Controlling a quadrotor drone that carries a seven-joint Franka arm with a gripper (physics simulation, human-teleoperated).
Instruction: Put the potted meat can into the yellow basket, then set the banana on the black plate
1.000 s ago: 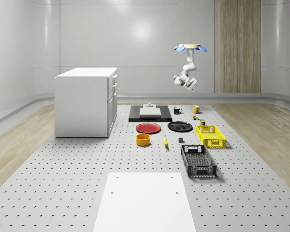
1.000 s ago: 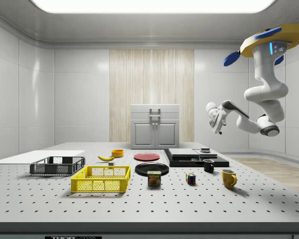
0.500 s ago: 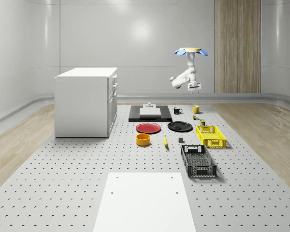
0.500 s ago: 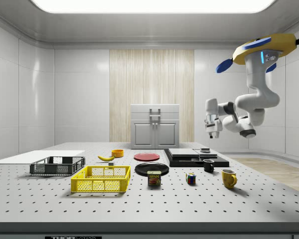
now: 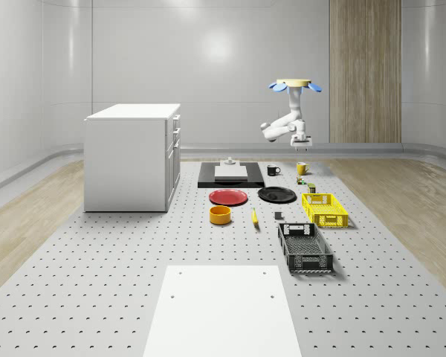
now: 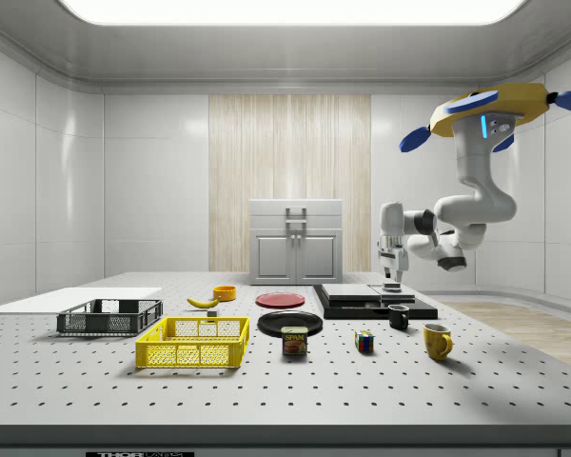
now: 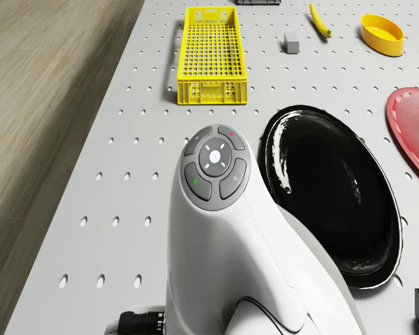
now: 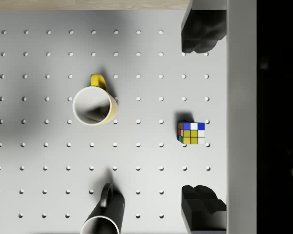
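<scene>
I hover in the air above the far end of the table (image 5: 97, 297), my drone body (image 6: 490, 107) high over the area of the mugs, arm bent down and forward. My pincer (image 6: 391, 276) points straight down, well above the table surface, near the black platform (image 6: 371, 300) in the side view. In the wrist view my pincer (image 8: 201, 119) is released: the two dark fingers (image 8: 201, 34) stand wide apart with nothing between them but table.

Below the pincer, in the wrist view: yellow mug (image 8: 94, 105) upright, handle visible; colour cube (image 8: 191, 133) between the finger lines, lying on the table; black mug (image 8: 103, 214) at the frame edge.

Task things:
- Potted meat can (image 6: 294, 341) stands upright on the table, just beside the yellow basket (image 6: 194, 343), on the side view's right of it, not inside it. It is well apart from my pincer.
- Yellow basket holds nothing that I can see in the drone view (image 7: 211, 56).
- Banana (image 6: 203, 302) lies on the table near the orange bowl (image 6: 225, 292), apart from the black plate (image 6: 289, 322). In the whole-scene view the banana (image 5: 254, 217) lies between the orange bowl (image 5: 220, 215) and the black basket (image 5: 305, 248).
- Black plate (image 7: 335, 188) lies bare, next to the red plate (image 7: 415, 122).

White cabinet (image 5: 132, 156) stands at the whole-scene view's left.
</scene>
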